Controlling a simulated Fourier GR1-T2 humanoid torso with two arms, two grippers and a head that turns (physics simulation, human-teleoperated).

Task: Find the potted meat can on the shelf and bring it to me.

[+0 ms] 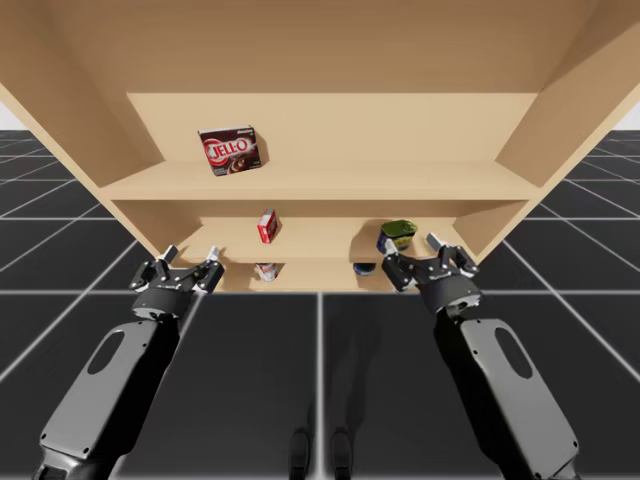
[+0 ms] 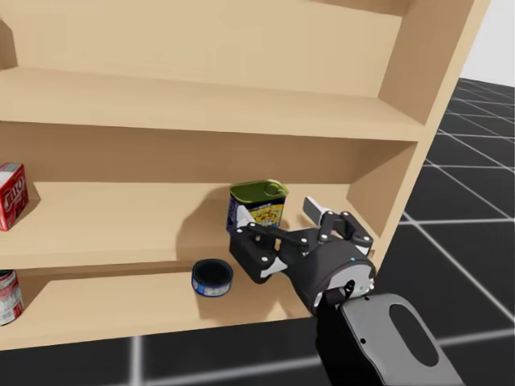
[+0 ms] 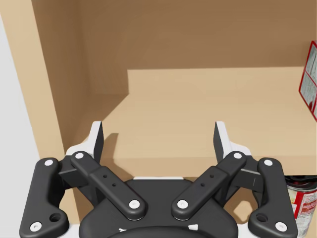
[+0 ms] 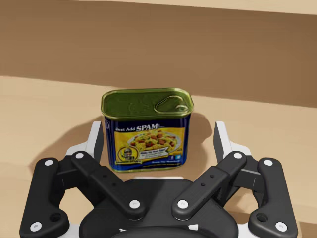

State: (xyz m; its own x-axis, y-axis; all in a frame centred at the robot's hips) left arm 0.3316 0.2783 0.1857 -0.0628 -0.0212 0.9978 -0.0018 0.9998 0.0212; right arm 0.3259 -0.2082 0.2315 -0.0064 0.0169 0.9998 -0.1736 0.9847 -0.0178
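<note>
Potted meat can [image 4: 147,130]: upright, rounded-rectangular, blue sides, olive-gold pull-tab lid

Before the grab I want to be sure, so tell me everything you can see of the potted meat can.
The potted meat can is a rounded rectangular tin, looks metal, olive-gold lid with an unpulled ring tab, dark blue label picturing food. It stands upright on the middle shelf near its right end, just ahead of the open fingers of my right gripper.

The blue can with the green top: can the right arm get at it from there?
Probably yes: the blue can stands upright on the shelf just ahead of my right tool, facing the gap between its open fingers, with nothing in the way.
</note>
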